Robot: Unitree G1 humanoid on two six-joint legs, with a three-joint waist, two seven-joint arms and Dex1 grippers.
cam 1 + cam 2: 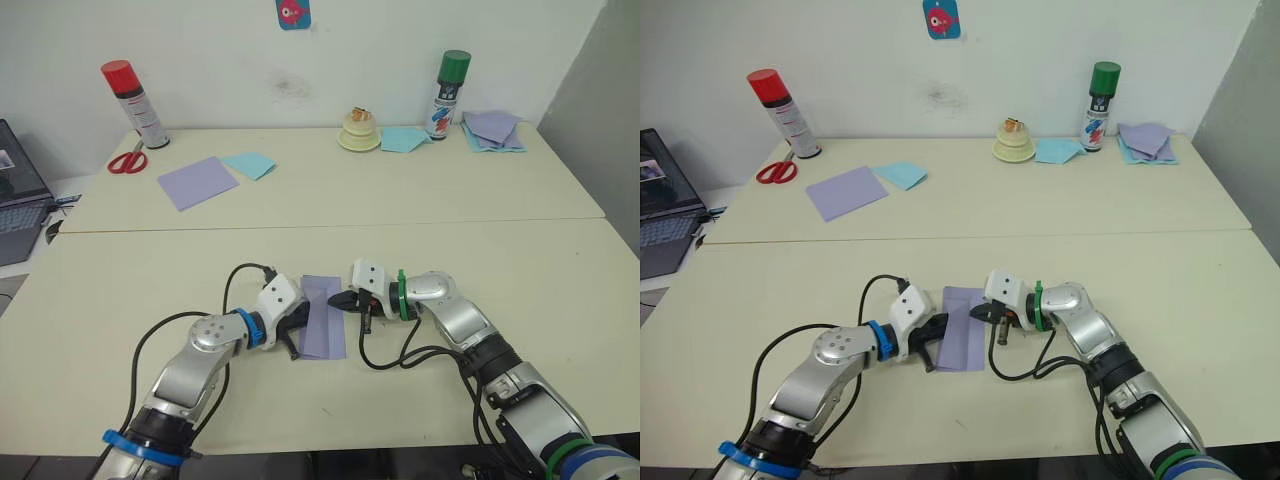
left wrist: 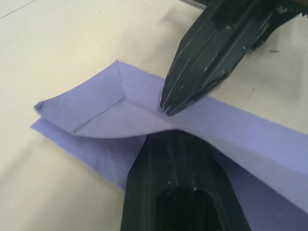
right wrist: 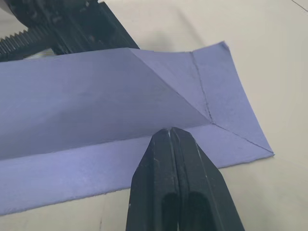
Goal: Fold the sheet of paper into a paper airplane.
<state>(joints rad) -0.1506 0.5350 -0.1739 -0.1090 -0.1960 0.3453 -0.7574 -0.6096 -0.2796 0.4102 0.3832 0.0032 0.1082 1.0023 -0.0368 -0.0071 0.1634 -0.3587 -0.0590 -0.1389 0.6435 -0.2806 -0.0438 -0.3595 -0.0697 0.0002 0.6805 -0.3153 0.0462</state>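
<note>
table [image 1: 520, 270]: sheet of paper [image 1: 324, 318] near centre, folded to a strip | left gripper [image 1: 296, 336]: at strip's left edge, one finger under raised flap, spread cannot be told | right gripper [image 3: 169, 137]: fingers together, tip pressing the crease | risk: flap may spring back or strip skid if pressure slips

Looks like a lab or office craft bench: plain cream worktop [image 1: 560, 260] against bare white wall, laptop [image 1: 18, 200], spray cans [image 1: 135, 105], scissors [image 1: 128, 160], spare paper sheets [image 1: 197, 182] well beyond the fingers.
</note>
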